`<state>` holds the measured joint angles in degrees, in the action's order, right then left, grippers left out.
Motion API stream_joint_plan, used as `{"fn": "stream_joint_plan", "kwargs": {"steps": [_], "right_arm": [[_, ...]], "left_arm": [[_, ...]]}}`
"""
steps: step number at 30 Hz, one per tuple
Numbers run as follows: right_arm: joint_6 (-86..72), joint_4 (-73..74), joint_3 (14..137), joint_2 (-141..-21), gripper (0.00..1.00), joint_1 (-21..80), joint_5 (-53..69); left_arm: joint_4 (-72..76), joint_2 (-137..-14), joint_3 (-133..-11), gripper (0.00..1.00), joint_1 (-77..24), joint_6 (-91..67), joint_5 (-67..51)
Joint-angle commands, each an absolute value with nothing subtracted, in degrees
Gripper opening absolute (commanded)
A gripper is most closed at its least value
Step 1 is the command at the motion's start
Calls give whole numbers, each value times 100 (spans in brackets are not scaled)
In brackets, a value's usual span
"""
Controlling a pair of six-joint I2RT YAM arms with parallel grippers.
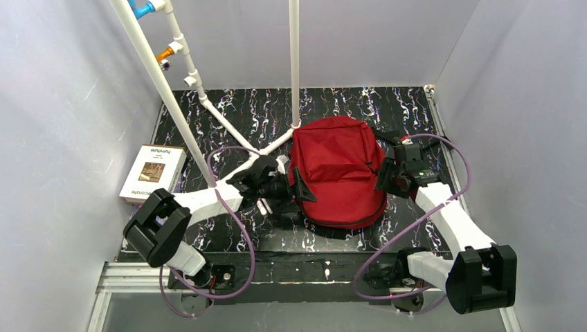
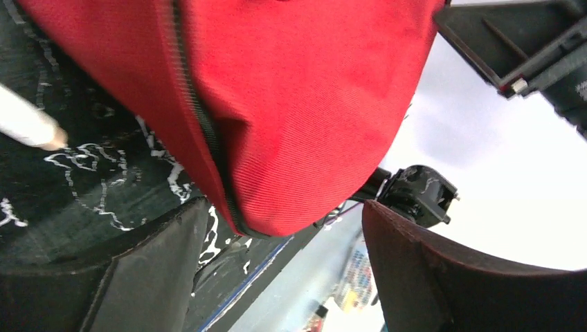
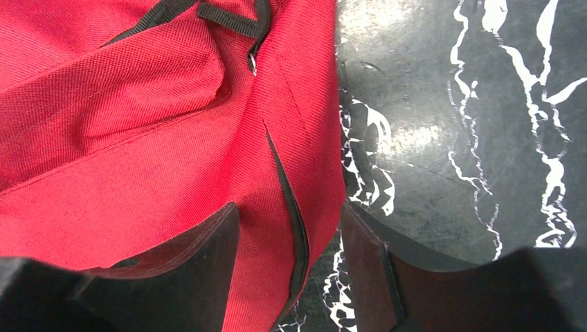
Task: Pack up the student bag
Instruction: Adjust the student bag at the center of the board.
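Filling the middle of our view, the student bag [image 1: 338, 169] lies on the black marbled table [image 1: 332, 104]. We find the left pincer [image 2: 284, 211] wide open at its rounded end, gripping nothing. The right pincer [image 3: 289, 207], jaws apart, straddles its zipped edge. Far left lies a white book [image 1: 152, 173] marked "Furniture".

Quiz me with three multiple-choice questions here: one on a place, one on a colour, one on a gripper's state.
1. Where does the white book lie? A on the student bag; B at the table's left edge; C off the table.
2. The student bag is: A blue; B green; C red.
3. The left gripper is: A open; B shut on the white book; C shut and empty.
Answers: B, it lies far left of the student bag; C, its fabric is red; A, its fingers stand apart.
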<state>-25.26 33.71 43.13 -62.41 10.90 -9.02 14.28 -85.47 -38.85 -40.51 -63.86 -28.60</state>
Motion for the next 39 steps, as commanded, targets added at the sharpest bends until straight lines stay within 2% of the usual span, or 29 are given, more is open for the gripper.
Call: {"fn": "stream_joint_plan", "kwargs": {"steps": [1,3,5,7,9,16,19,23,30,33,37,39], "right_arm": [[-2495,2894,4139,-6517,60,1081,-502],[-2542,2710,4020,-6584,45,1081,-199],[-2707,2547,3963,-6600,20,1081,195],[-3037,2596,4094,-6580,1,1068,547],[-3433,2855,4510,-6506,1,1035,856],[-4751,3410,6064,-6290,1,953,992],[-5672,2549,5773,-6275,1,923,1650],[-7106,537,4991,-6163,1,923,2250],[-7105,454,5225,-6021,1,918,1910],[-7104,448,5309,-5981,1,905,1909],[-7148,414,5272,-5905,1,905,1890],[-7106,415,5258,-5866,1,882,1887]], "left_arm": [[-609,-8249,-4557,82,-4502,-5011,-1942],[-794,-8167,-4585,85,-4710,-4930,-1691],[-917,-7991,-4562,86,-4830,-4947,-1475],[-1129,-7740,-4604,91,-4900,-4992,-1262],[-1313,-7418,-4681,98,-4998,-5005,-989],[-1485,-6273,-4816,98,-5214,-5731,-622],[-1428,-5993,-4843,98,-5220,-6689,-753],[-1297,-5821,-4873,98,-5213,-7455,-860],[141,-6215,-4645,98,-5267,-8370,-1356],[56,-6500,-5029,98,-5532,-7722,-1108],[-1054,-6668,-5643,98,-5914,-6316,157],[-1293,-6656,-5814,98,-5952,-5982,368]]}}
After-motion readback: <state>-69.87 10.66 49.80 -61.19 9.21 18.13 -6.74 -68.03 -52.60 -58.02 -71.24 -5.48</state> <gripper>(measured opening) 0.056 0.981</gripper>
